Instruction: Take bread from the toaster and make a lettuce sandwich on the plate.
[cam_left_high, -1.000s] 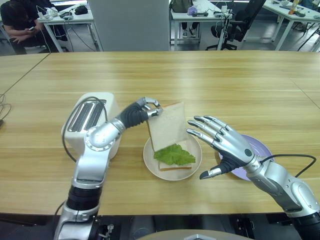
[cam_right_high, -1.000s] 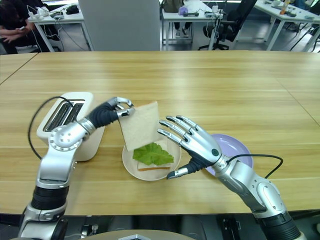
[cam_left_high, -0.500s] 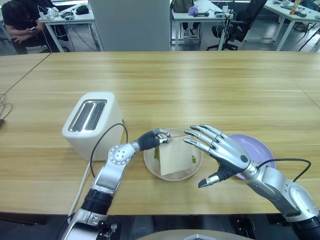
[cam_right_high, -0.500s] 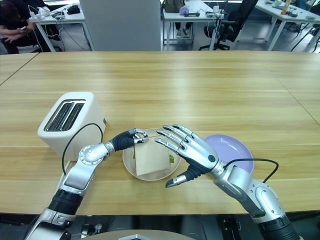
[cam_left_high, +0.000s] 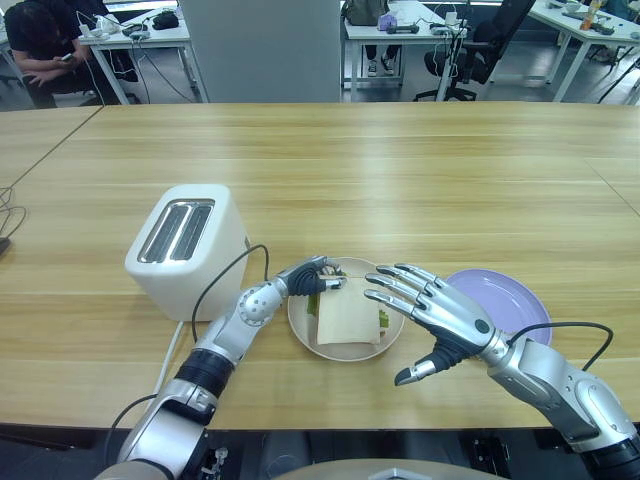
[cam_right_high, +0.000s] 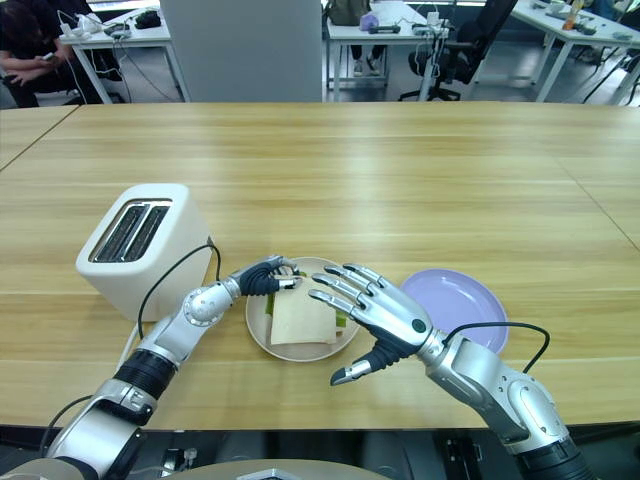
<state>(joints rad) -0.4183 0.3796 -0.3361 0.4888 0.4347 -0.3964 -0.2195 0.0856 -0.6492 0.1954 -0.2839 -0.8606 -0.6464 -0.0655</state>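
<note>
The left robot hand (cam_left_high: 308, 278) sits at the far-left corner of the pale square bread slice (cam_left_high: 348, 322), grip unclear. The slice lies flat on the round beige plate (cam_left_high: 298, 320) near the wooden bench (cam_left_high: 400, 180)'s front edge, green lettuce (cam_left_high: 384, 319) peeking out. The right robot hand (cam_left_high: 440, 312) hovers splayed, empty.

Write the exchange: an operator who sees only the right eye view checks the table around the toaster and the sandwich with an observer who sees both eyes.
Operator: Anything left of the toaster?
Observer: Yes: the left eye catches thin cords lying on the table, well left of the toaster.
Operator: The right hand hides part of the top slice. Does it lie flat?
Observer: From the left eye the open right hand covers slightly less; the top slice lies flat on the cream plate, lettuce peeking at its right edge.
</note>
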